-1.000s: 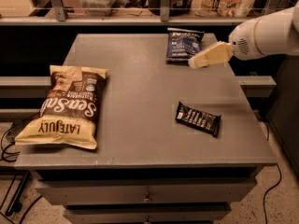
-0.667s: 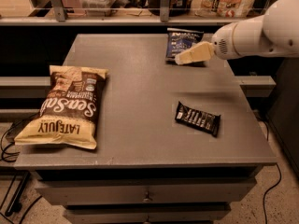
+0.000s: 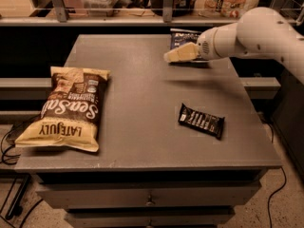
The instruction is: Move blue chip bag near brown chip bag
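Note:
The blue chip bag (image 3: 180, 36) lies at the far right of the grey table (image 3: 137, 103), small and dark navy, partly hidden by my arm. My gripper (image 3: 176, 55) hovers just in front of and over the bag's near edge, pointing left, at the end of the white arm (image 3: 256, 32) that comes in from the right. The brown chip bag (image 3: 66, 109) lies flat at the near left of the table, large and tan with white script, well apart from the blue bag.
A flat black candy bar wrapper (image 3: 201, 120) lies at the near right of the table. A shelf (image 3: 118, 18) with containers runs behind the table. Drawers (image 3: 149, 201) sit below the front edge. Cables (image 3: 9, 146) hang at the left.
My arm has swung left, so the gripper now sits further left in front of the blue chip bag and covers more of it. The bags and wrapper have not moved.

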{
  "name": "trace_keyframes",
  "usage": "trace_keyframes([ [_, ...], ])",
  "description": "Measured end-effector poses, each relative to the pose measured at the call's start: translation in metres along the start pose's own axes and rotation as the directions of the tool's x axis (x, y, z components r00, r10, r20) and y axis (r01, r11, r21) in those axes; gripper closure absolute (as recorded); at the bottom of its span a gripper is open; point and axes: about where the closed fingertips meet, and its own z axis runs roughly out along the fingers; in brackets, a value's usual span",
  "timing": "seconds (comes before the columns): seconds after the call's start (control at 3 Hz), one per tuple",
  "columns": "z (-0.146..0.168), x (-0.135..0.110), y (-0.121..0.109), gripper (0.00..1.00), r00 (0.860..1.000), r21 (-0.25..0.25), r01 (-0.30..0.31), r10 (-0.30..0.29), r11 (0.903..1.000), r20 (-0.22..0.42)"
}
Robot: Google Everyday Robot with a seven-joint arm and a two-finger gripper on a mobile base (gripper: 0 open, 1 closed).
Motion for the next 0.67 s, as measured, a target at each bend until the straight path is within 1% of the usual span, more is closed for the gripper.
trace_keyframes([
  [0.33, 0.035, 0.003, -0.015, 0.00, 0.999, 0.011, -0.043, 0.043, 0.9990, 0.000],
  [0.67, 0.059, 0.004, -0.021, 0.00, 0.998, 0.010, -0.068, 0.068, 0.9977, -0.001],
])
